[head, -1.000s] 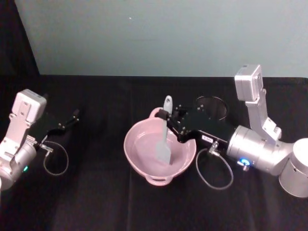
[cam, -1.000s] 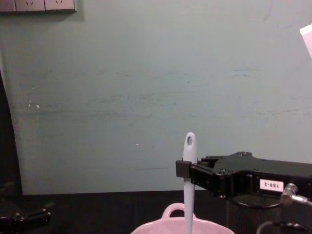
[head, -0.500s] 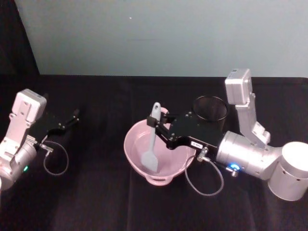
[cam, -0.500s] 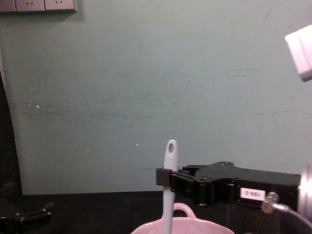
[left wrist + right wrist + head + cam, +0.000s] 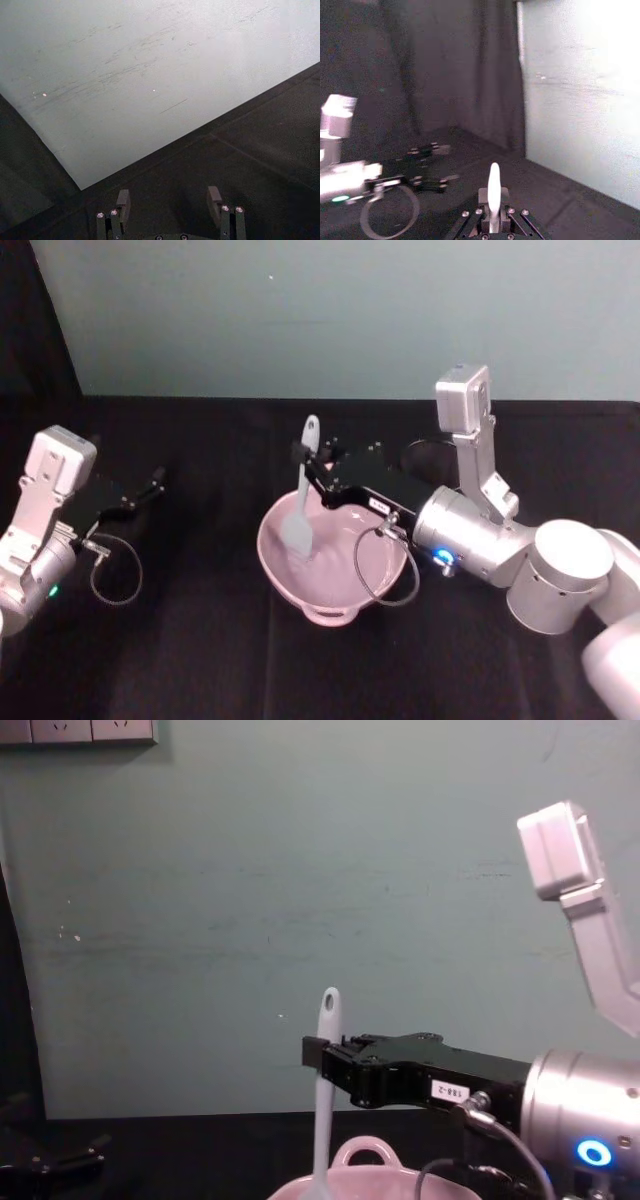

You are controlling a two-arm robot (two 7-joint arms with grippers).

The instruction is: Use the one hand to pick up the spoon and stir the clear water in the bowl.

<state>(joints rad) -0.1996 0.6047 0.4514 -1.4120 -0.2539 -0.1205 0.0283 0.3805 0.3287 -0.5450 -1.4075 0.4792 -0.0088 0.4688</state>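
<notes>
The right claw (image 5: pixel 309 464) was clamped on the spoon (image 5: pixel 299 525) above the bowl (image 5: pixel 332 614), paddle inside; the left claw (image 5: pixel 150 484) gaped, well left of it

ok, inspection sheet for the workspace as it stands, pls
Surface: black cloth table, no spill seen.
Job's things: pink bowl at centre; spoon near upright, head down inside the bowl's left side.
Clutter: black mesh cup behind the right arm, mostly hidden.
Grippers: right gripper shut on the spoon's handle above the bowl; left gripper parked at left, open, holding nothing.
Cables: right wrist cable loops over the bowl, contact unclear; left wrist cable loops on the cloth.
Surroundings: teal wall; dark curtain at left.
</notes>
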